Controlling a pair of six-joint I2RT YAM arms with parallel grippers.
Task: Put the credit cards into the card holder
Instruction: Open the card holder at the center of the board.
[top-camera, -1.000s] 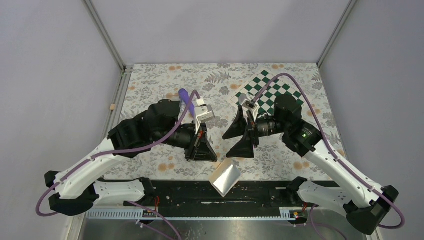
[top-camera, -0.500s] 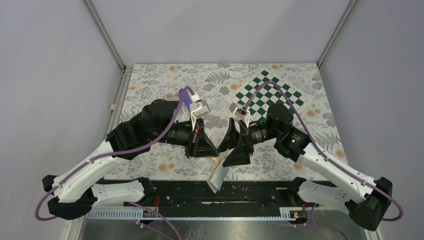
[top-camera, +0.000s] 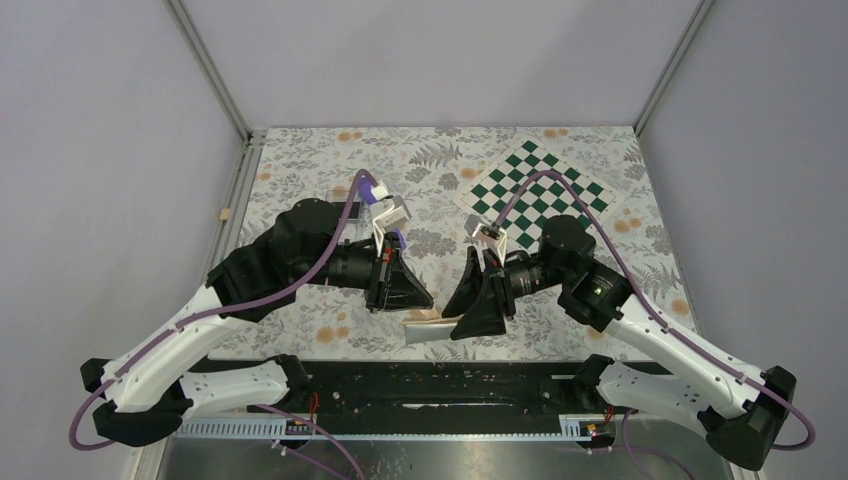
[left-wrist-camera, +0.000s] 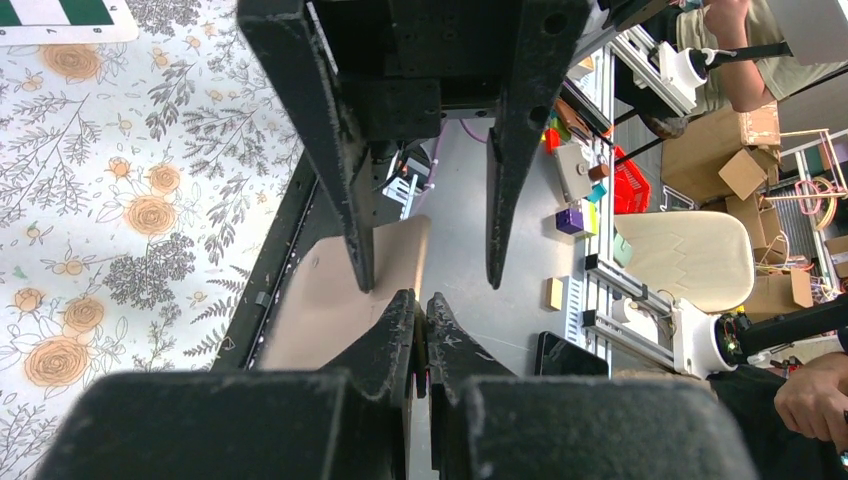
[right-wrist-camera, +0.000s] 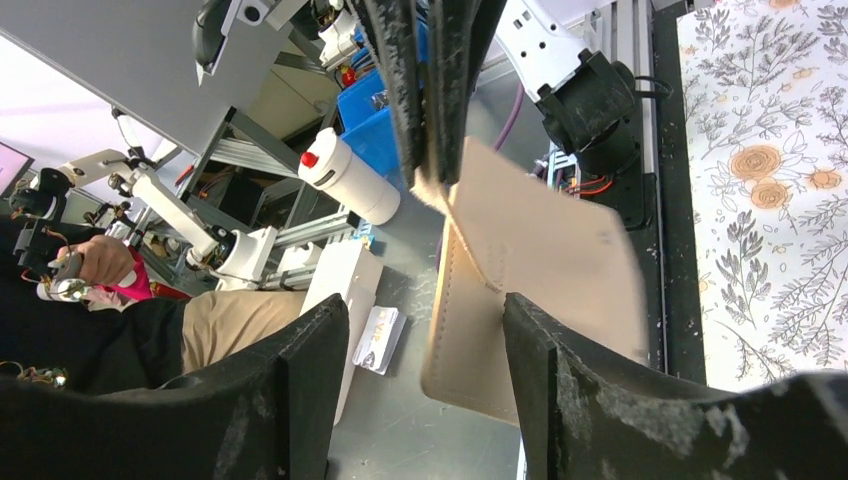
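The tan card holder (top-camera: 425, 329) hangs in the air over the table's front edge, standing steeply. My left gripper (top-camera: 424, 305) is shut on one edge of it; the left wrist view (left-wrist-camera: 422, 302) shows that edge pinched between the jaws and the tan panel (left-wrist-camera: 320, 300) beyond. My right gripper (top-camera: 456, 315) is partly open, and its fingers (left-wrist-camera: 340, 180) straddle the holder's opposite edge without closing fully. In the right wrist view the holder (right-wrist-camera: 540, 260) sits by the right finger of the open gripper (right-wrist-camera: 425, 305). A white printed card (right-wrist-camera: 380, 340) lies on a grey surface below.
A green-and-white checkerboard (top-camera: 535, 185) lies at the table's back right on the floral cloth (top-camera: 300, 160). A black rail (top-camera: 350, 385) runs along the front edge between the arm bases. Metal frame posts stand at the back corners.
The card holder has turned from showing its broad face to standing nearly edge-on from above. My right gripper has moved toward the table's front and partly closed. The left gripper has stayed shut.
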